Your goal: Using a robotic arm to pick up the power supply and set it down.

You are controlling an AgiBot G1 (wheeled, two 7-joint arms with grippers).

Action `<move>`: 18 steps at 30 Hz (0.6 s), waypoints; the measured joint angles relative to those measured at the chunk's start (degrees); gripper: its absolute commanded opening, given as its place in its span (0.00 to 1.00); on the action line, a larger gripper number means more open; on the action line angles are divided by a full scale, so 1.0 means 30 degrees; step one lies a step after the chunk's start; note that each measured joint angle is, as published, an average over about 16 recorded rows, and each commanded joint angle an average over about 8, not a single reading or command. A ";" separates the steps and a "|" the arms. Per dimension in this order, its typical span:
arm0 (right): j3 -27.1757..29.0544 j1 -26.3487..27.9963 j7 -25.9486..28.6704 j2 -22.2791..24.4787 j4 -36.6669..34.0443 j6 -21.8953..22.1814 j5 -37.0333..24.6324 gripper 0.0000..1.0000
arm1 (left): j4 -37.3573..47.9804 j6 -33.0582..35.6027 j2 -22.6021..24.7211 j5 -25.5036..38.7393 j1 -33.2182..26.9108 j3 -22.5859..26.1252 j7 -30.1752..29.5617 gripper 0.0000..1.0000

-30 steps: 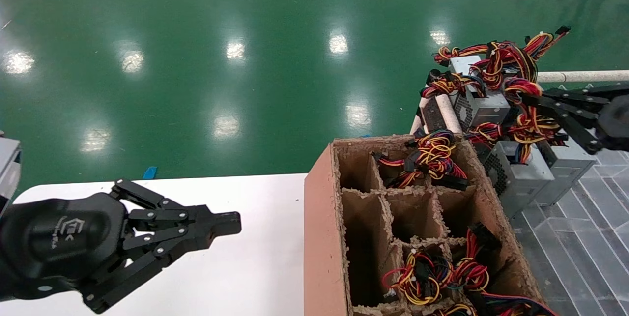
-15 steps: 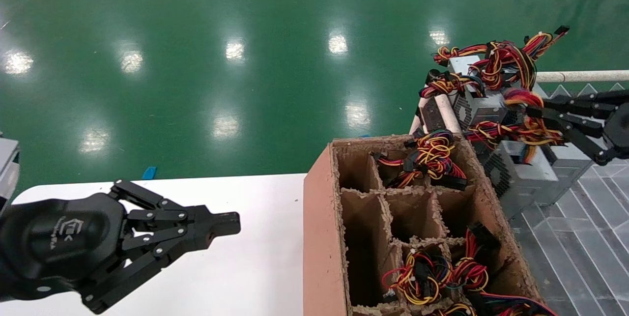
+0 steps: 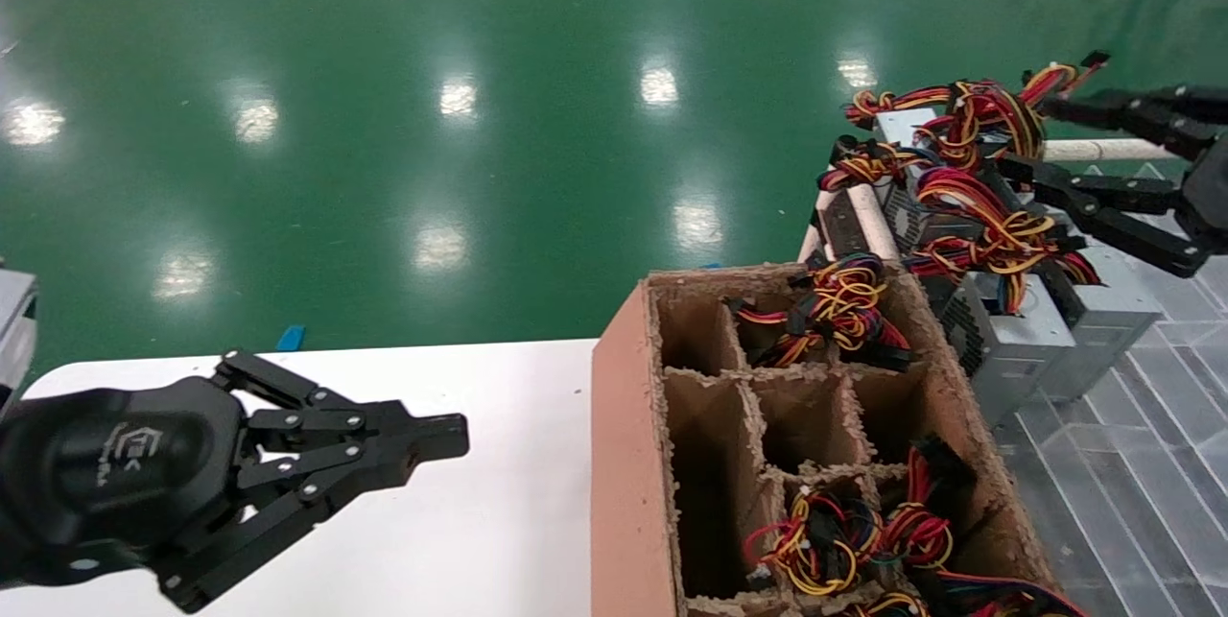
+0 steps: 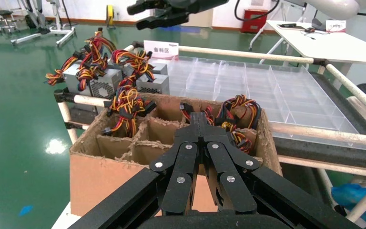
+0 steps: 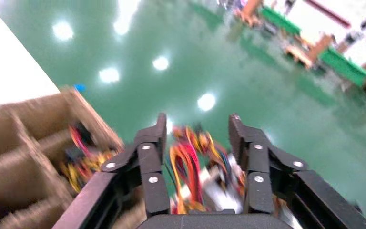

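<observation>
Wire bundles [image 3: 969, 204] over power supplies [image 3: 1017, 348].

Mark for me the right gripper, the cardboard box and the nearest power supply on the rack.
right gripper [image 3: 1050, 135], head view, the gap between its open fingertips.
cardboard box [image 3: 628, 444], head view, its outer left wall.
power supply [image 3: 1031, 334], head view, its grey top face below the wires.

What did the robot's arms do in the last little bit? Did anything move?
The right gripper lifted up and away from the power supplies, and its fingers opened wide above the wire bundles. It holds nothing. The wires shifted a little. The left gripper stayed shut over the white table, and the cardboard box did not move.
</observation>
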 measured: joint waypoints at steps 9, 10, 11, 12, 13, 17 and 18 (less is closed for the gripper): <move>0.0127 -0.0513 0.0531 -0.0215 0.1105 -0.0537 0.0974 1.00 | 0.0000 0.0000 0.0000 0.0000 0.0000 0.0000 0.0000 0.00; 0.0094 -0.0529 0.0594 -0.0277 0.1156 -0.0661 0.1053 1.00 | 0.0000 0.0000 0.0000 0.0000 0.0000 0.0000 0.0000 0.00; 0.0058 -0.0527 0.0656 -0.0347 0.1189 -0.0812 0.1140 1.00 | 0.0000 0.0000 0.0000 0.0000 0.0000 0.0000 0.0000 0.00; 0.0022 -0.0546 0.0720 -0.0415 0.1235 -0.0931 0.1215 1.00 | 0.0000 0.0000 0.0000 0.0000 0.0000 0.0000 0.0000 0.00; -0.0015 -0.0565 0.0785 -0.0484 0.1283 -0.1052 0.1291 1.00 | 0.0000 0.0000 0.0000 0.0000 0.0000 0.0000 0.0000 0.01; -0.0160 -0.0642 0.1042 -0.0757 0.1471 -0.1531 0.1592 1.00 | 0.0000 0.0000 0.0000 0.0000 0.0000 0.0001 0.0000 0.47; -0.0197 -0.0661 0.1106 -0.0825 0.1518 -0.1651 0.1667 1.00 | 0.0000 0.0000 0.0000 0.0000 0.0000 0.0001 0.0000 0.60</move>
